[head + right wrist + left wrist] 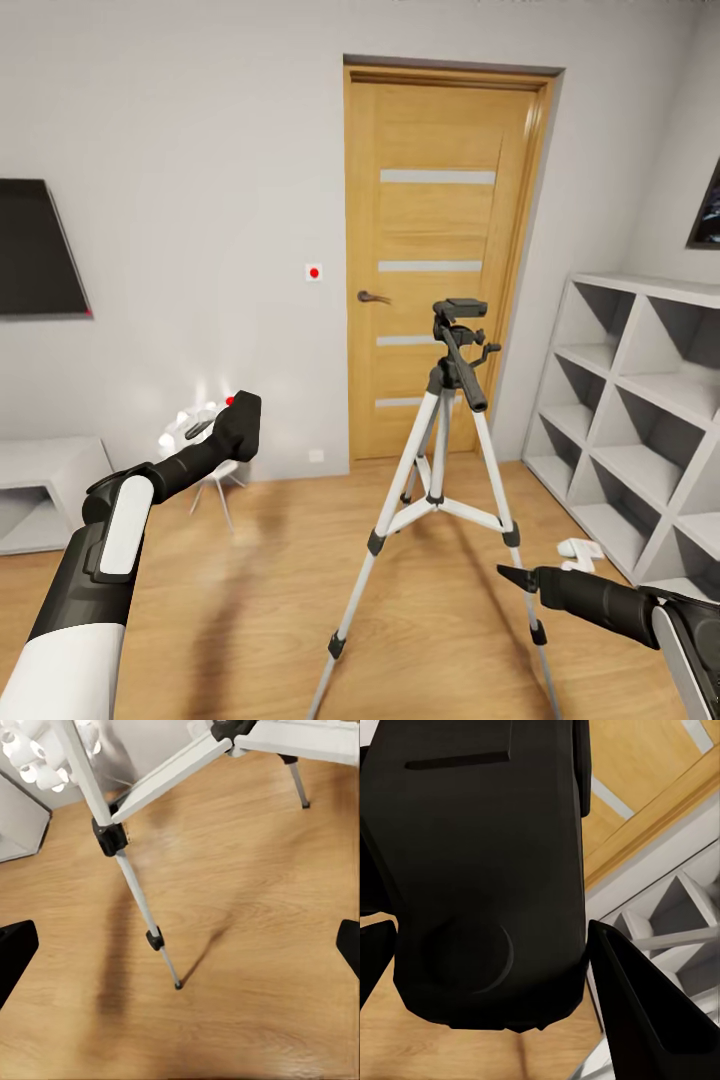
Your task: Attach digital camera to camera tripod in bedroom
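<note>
The camera tripod (440, 490) stands on the wood floor in the middle of the head view, in front of the door, its black head (460, 318) bare on top and its pan handle sloping down. My left gripper (236, 428) is raised to the tripod's left, shut on the digital camera (242, 418), whose red button shows on top. In the left wrist view the camera's black body (480, 870) sits between the fingers (649, 1020). My right gripper (515, 578) hangs low by the tripod's right legs, open, fingertips (15, 952) wide apart over a silver leg (139, 896).
A wooden door (440, 200) is behind the tripod. A grey cube shelf (640, 420) lines the right wall, with a small white object (580, 550) on the floor beside it. A white lamp (195, 440) and low grey cabinet (40, 490) stand at left.
</note>
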Controlling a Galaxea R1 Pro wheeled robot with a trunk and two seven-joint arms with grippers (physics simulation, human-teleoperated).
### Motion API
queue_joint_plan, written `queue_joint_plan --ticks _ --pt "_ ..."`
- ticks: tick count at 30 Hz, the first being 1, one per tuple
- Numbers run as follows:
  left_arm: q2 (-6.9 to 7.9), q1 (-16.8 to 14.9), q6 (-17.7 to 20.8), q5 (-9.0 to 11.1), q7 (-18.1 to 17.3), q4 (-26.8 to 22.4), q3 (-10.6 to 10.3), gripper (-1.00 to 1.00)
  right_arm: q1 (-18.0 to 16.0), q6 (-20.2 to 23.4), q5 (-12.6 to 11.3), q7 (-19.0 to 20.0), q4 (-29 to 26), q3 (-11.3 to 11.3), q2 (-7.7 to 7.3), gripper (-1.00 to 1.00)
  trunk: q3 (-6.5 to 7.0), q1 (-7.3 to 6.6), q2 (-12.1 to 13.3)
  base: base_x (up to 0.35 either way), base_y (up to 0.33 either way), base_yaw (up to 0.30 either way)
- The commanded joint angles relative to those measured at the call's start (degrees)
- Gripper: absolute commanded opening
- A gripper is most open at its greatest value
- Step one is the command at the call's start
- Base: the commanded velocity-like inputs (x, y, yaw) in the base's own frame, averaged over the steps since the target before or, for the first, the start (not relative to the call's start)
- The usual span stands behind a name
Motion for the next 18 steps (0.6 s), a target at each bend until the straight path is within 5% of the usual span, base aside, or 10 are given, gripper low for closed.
queue_joint_plan --ticks 1,7,18 --pt "-0.02 -0.1 0.3 -0.3 -0.5 0.0 0.1 -1.00 0.0 0.3 -0.4 -2.0 0.1 0.6 0.02 1.00 0.12 -0.23 0.4 0.000 0.000 0.000" --pt "-0.02 -0.1 0.3 -0.2 -0.4 0.0 0.1 -1.00 0.0 -3.1 -0.5 -12.0 0.2 4.6 0.09 1.00 1.20 -1.55 2.8 0.000 0.000 0.000" --pt "-0.02 -0.1 0.3 -0.2 -0.3 0.3 -0.1 -1.00 0.0 -4.4 -0.6 -15.7 0.3 6.6 0.10 1.00 3.17 -3.96 7.2 0.000 0.000 0.000"
